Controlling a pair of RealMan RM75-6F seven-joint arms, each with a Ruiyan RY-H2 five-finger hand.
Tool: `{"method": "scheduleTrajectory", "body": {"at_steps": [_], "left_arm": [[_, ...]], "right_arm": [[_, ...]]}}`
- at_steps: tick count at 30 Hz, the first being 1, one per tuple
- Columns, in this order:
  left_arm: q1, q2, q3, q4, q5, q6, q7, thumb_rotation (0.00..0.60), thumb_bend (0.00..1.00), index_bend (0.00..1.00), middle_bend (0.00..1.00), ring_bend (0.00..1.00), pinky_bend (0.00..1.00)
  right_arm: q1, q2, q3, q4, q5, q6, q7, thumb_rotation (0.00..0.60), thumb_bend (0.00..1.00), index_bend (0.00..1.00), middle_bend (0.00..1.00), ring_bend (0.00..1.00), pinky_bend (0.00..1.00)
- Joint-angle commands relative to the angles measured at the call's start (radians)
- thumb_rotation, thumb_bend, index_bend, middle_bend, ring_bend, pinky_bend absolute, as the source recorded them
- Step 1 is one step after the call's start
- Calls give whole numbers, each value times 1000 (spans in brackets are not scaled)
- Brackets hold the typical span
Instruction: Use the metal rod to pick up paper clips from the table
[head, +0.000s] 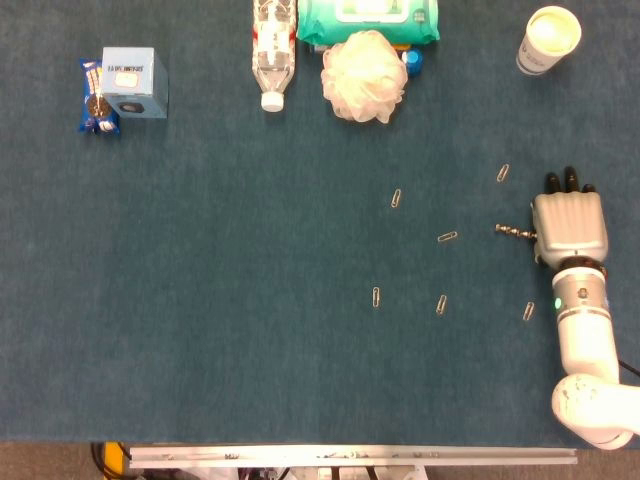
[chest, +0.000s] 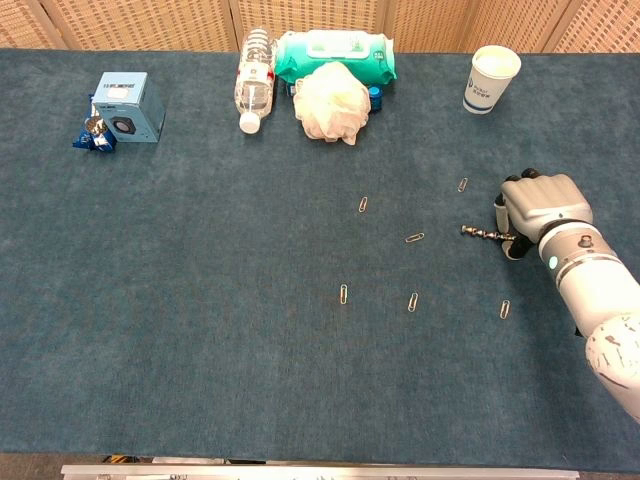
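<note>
Upper left: blue box (head: 134, 82) w/ snack pack beside it. Top centre: bottle (head: 272, 48), wipes, white pouf (head: 364, 76). Centre-right: paper clips (head: 447, 237) scattered on table (head: 200, 300). Right edge: right hand (head: 570, 225) grips metal rod (head: 515, 231), tip pointing left. Left hand not visible.

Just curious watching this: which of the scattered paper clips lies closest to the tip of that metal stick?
The paper clip straight ahead of the metal rod tip, in line with it; the others lie farther off.
</note>
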Motion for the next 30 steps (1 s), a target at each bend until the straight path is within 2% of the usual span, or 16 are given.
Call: {"method": "scheduleTrajectory", "body": {"at_steps": [1, 8, 30], "left_arm": [[1, 0, 0, 2, 0, 0, -2, 600, 142, 573, 562, 535, 738], [3, 0, 0, 4, -2, -1, -6, 600, 142, 573, 562, 535, 738], [5, -2, -1, 9, -3, -4, -10, 600, 142, 573, 562, 535, 738]], "right_arm": [[1, 0, 0, 0, 2, -2, -1, 600, 293, 525, 151, 51, 239], [4, -4, 0, 2, 5, -3, -2, 600, 294, 534, 151, 51, 239], [5, -1, -1, -10, 4, 2, 7, 600, 387, 616, 163, 51, 239]]}}
